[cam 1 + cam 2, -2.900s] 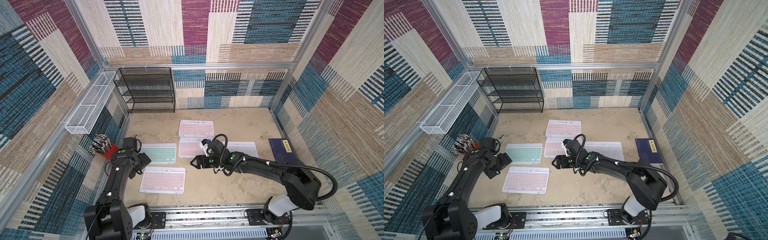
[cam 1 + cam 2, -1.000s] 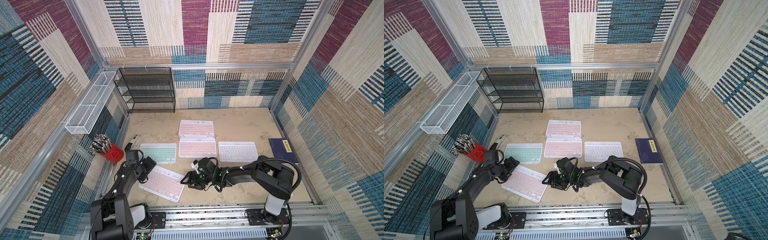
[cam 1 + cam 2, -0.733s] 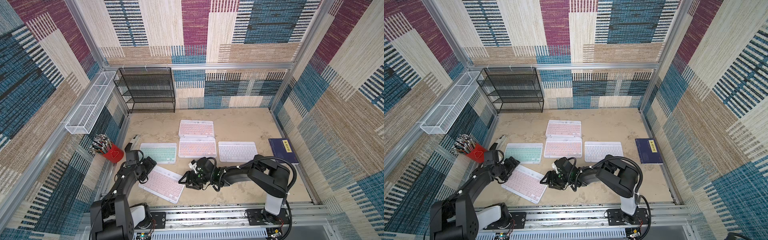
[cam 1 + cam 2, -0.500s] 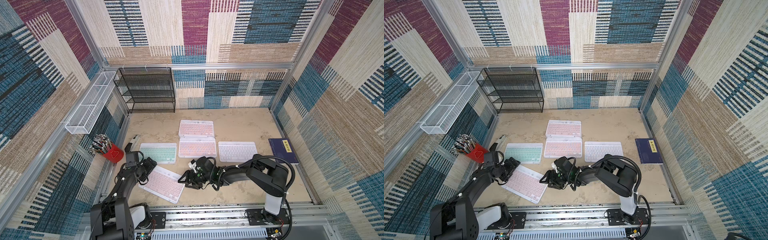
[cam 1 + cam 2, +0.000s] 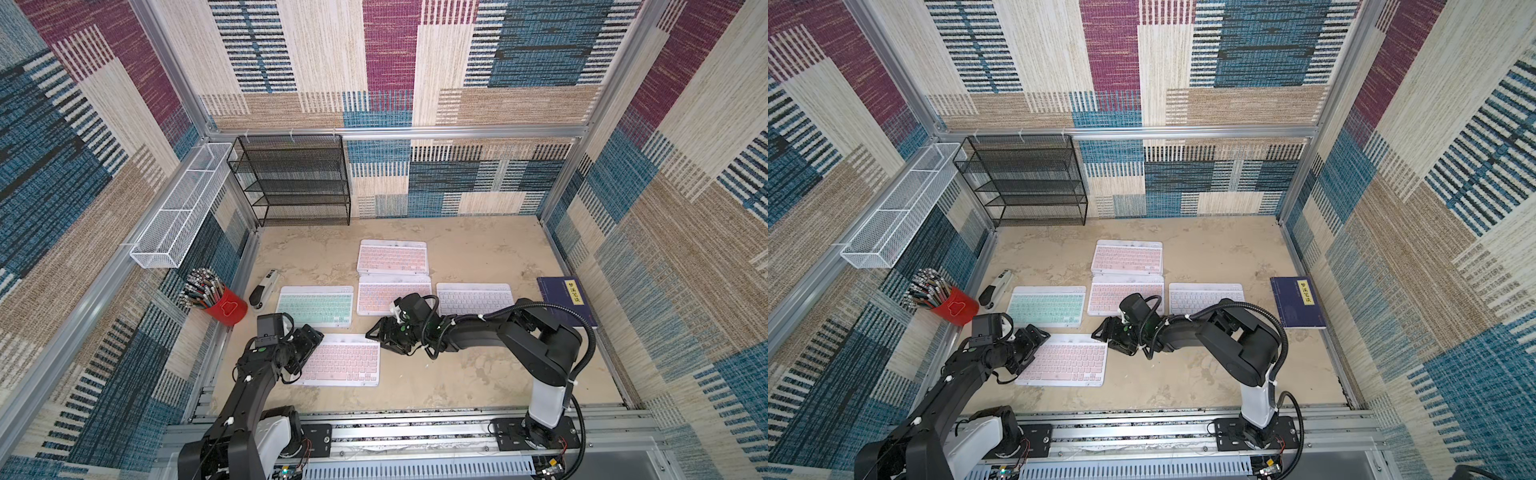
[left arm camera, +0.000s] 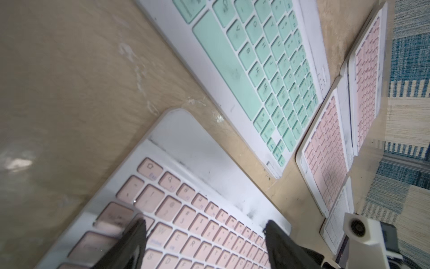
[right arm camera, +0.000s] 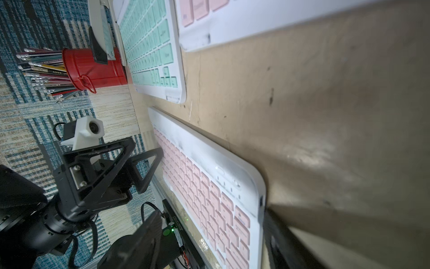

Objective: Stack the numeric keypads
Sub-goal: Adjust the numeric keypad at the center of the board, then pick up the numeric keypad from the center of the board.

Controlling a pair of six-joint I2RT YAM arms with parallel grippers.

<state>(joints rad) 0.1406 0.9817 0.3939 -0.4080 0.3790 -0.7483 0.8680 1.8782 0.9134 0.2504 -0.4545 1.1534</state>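
Five keypads show on the worktop (image 5: 478,374): three pink, one mint, one white, all lying flat. Nearest is the near pink keypad (image 5: 338,360), alone in the front row. There are two pincers. The left pincer (image 5: 307,345) hangs over this keypad's left end, and the right pincer (image 5: 379,332) sits at its far right corner. Both are spread wide and neither clamps anything.

Behind runs a row of three: the mint keypad (image 5: 316,305), the middle pink keypad (image 5: 386,291) and the white keypad (image 5: 473,297). The far pink keypad (image 5: 392,257) lies edge to edge behind the middle one. In both top views the right arm crosses the near corners of the middle pink and white keypads.

Left of the mint keypad are one stapler (image 5: 264,289) and one red cup of pencils (image 5: 226,307). One dark blue book (image 5: 567,301) lies by the right wall. At the back stands one black mesh rack (image 5: 297,183), with one white wire basket (image 5: 183,208) on the left wall.

The left wrist view shows the left pincer's fingers (image 6: 132,240) apart above the pink keys, which the top views hide. The right wrist view takes in the cup and stapler but not the book.
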